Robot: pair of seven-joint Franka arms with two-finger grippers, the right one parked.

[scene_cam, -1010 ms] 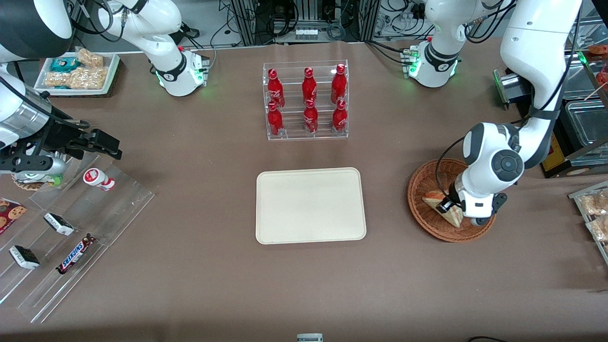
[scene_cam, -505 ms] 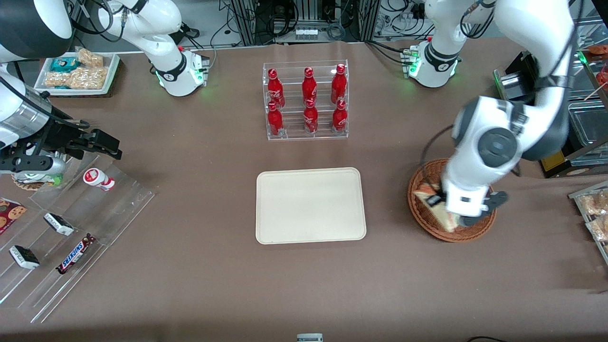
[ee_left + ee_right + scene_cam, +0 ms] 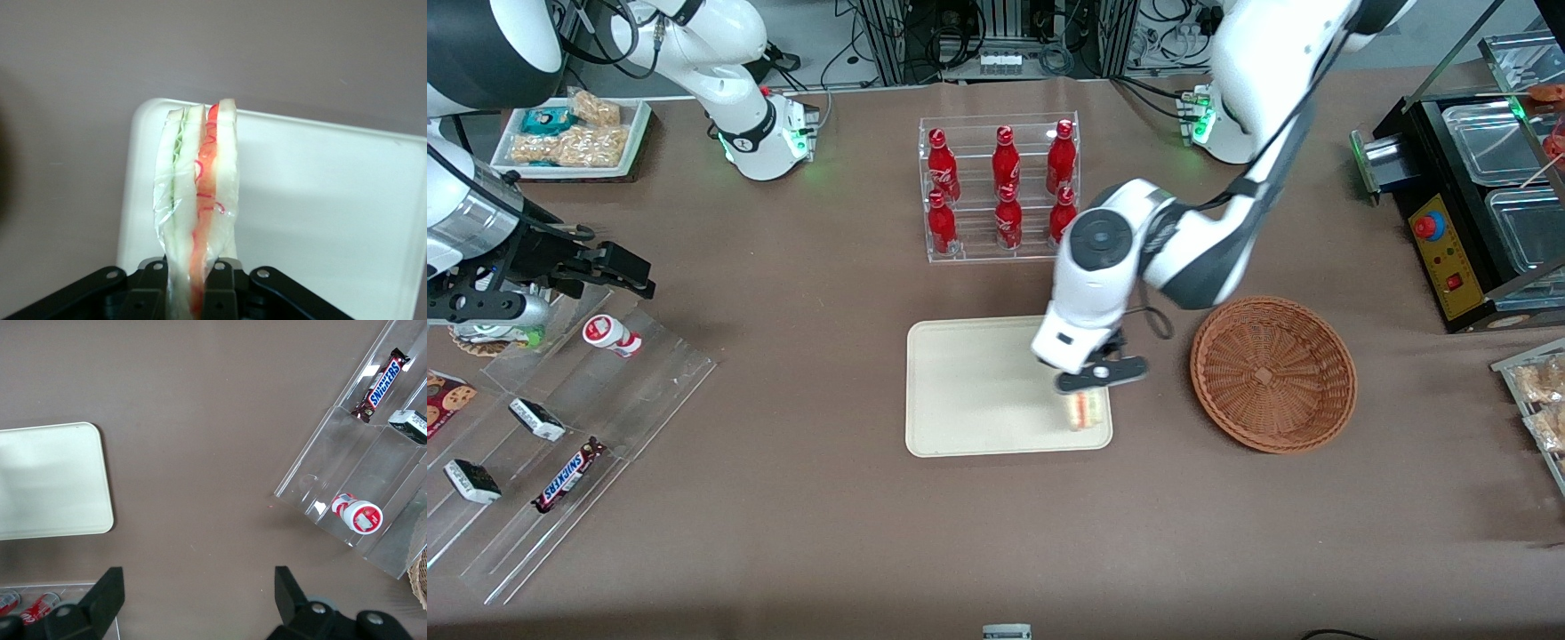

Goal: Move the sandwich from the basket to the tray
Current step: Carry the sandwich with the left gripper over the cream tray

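Note:
My left gripper (image 3: 1086, 391) hangs over the corner of the cream tray (image 3: 978, 382) that lies nearest the front camera and the basket. It is shut on the clear-wrapped sandwich (image 3: 1083, 411), whose red and green filling edge points at the camera. In the left wrist view the sandwich (image 3: 197, 200) stands pinched between the two black fingers (image 3: 150, 290), with the tray's (image 3: 333, 200) corner under it. The round brown wicker basket (image 3: 1272, 373) sits beside the tray toward the working arm's end, with nothing in it.
A clear rack of red cola bottles (image 3: 1000, 187) stands farther from the camera than the tray. A stepped acrylic shelf with snack bars (image 3: 560, 427) lies toward the parked arm's end. A black machine with metal pans (image 3: 1476, 196) and a snack tray (image 3: 1538, 400) sit past the basket.
The left arm lifted the sandwich out of the basket and carried it sideways to above the tray's near corner. The basket now holds nothing.

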